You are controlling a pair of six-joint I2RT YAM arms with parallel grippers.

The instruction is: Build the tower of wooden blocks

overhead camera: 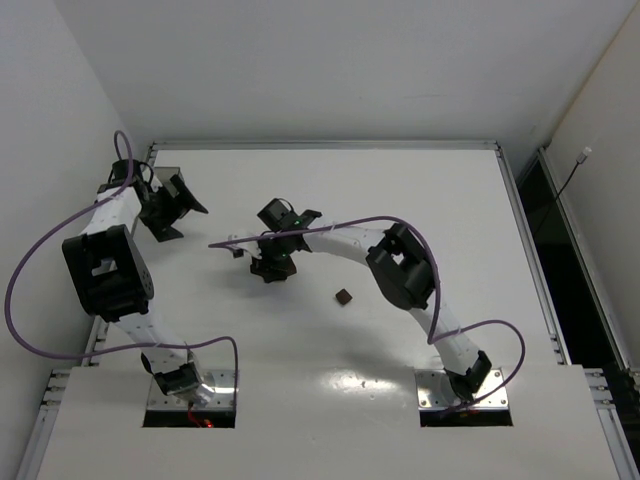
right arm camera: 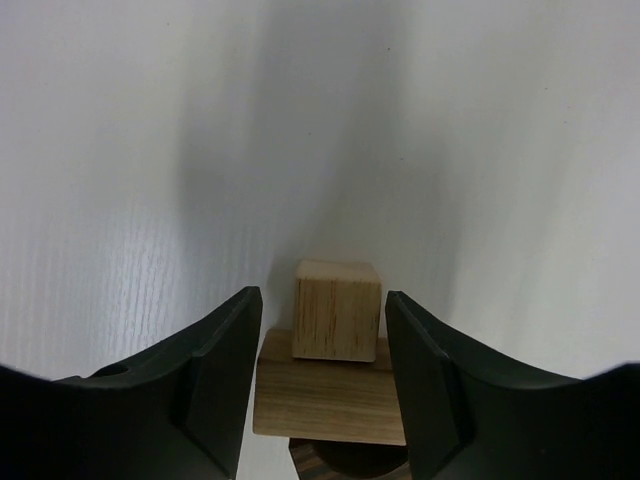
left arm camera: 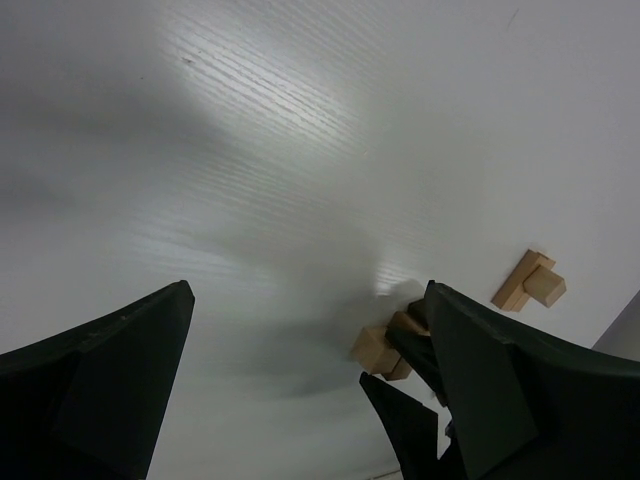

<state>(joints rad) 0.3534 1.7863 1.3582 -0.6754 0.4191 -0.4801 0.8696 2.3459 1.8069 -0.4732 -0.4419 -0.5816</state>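
Observation:
The wood block tower [right arm camera: 330, 395] stands left of the table's middle: a light tan cube [right arm camera: 337, 308] on a flat tan block, with a dark brown piece under that. My right gripper [right arm camera: 322, 300] is open, one finger on each side of the cube with a gap at each side. In the top view the right gripper [overhead camera: 272, 268] covers the tower. My left gripper [overhead camera: 190, 205] is open and empty at the far left. In the left wrist view, the left gripper [left arm camera: 308, 290] hangs over bare table, and the tower [left arm camera: 380, 348] is partly hidden behind its right finger.
A small dark block [overhead camera: 344, 296] lies loose on the table, right of the tower. Two tan blocks [left arm camera: 528, 282] lie together beyond the tower in the left wrist view. Purple cables loop over both arms. The table's raised rim [overhead camera: 320, 145] runs along the far edge.

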